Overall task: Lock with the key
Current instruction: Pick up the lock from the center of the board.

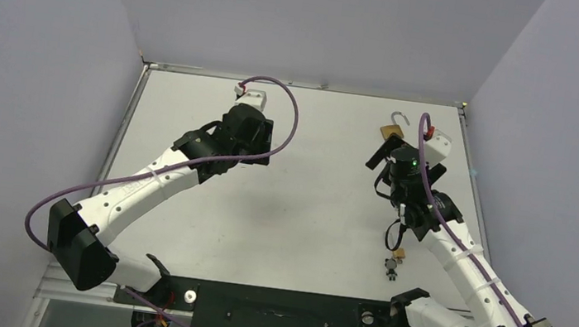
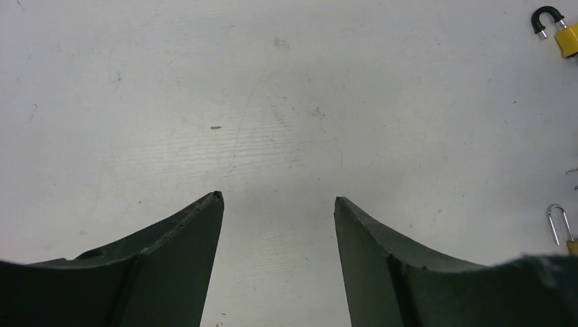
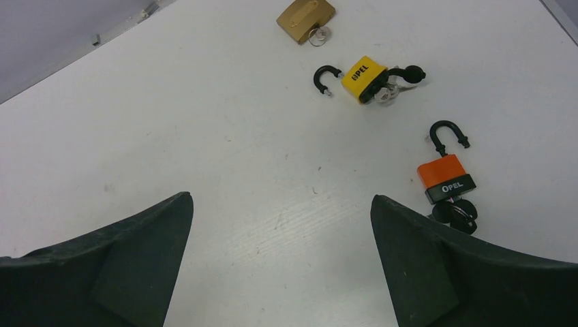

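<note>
Three padlocks lie on the white table in the right wrist view. An orange padlock [image 3: 446,178] with its black shackle swung open has black-headed keys [image 3: 455,214] at its base, just beyond my right finger. Farther off, a yellow padlock [image 3: 363,77], also open, has its keys [image 3: 403,74] beside it. A brass padlock [image 3: 305,17] lies farthest, and in the top view it [image 1: 392,132] shows its raised shackle. My right gripper [image 3: 281,197] is open over bare table, holding nothing. My left gripper [image 2: 278,199] is open and empty too, with the yellow padlock [image 2: 567,39] far to its upper right.
A small padlock with keys [image 1: 395,261] lies beside the right forearm near the front edge. A silver shackle [image 2: 558,222] shows at the right edge of the left wrist view. Grey walls close off the table [image 1: 296,214] on three sides.
</note>
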### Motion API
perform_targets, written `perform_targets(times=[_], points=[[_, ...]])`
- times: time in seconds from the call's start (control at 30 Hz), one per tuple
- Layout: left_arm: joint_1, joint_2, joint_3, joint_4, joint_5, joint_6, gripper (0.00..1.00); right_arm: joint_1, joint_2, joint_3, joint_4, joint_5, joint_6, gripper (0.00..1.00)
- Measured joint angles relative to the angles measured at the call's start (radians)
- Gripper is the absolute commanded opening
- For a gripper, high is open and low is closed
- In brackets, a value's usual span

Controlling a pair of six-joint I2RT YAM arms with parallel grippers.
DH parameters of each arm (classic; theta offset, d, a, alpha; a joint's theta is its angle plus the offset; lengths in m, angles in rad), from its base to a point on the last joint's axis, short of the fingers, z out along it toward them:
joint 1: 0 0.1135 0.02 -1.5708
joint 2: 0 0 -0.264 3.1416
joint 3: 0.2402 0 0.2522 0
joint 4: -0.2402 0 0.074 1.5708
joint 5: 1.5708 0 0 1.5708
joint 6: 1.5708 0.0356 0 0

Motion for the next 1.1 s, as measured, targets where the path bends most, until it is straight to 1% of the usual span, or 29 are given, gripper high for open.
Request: perform_targets(times=[0.2, 0.5, 0.87, 0.97, 1.0, 1.1], points=[[0.003, -0.016, 0.000, 0.000, 0.025, 0.010, 0.59, -0.011, 0.016, 0.011, -0.025, 0.002, -0.003, 0.98], [0.048, -0.082, 0.000, 0.000, 0.106, 0.014, 0.59, -0.099, 0.016, 0.008, -0.042, -0.002, -0.006, 0.98], [0.087, -0.093, 0.000, -0.008, 0.200, 0.005, 0.59, -0.297, 0.027, -0.094, -0.026, -0.059, -0.051, 0.93], [0.090, -0.096, 0.001, -0.011, 0.214, -0.003, 0.59, -0.377, 0.063, -0.122, -0.005, -0.097, -0.060, 0.90], [0.092, -0.099, 0.001, -0.012, 0.222, -0.007, 0.59, -0.406, 0.081, -0.131, 0.001, -0.114, -0.061, 0.88], [0.094, -0.117, 0.000, -0.015, 0.237, -0.012, 0.59, -0.482, 0.138, -0.150, 0.013, -0.158, -0.061, 0.87]])
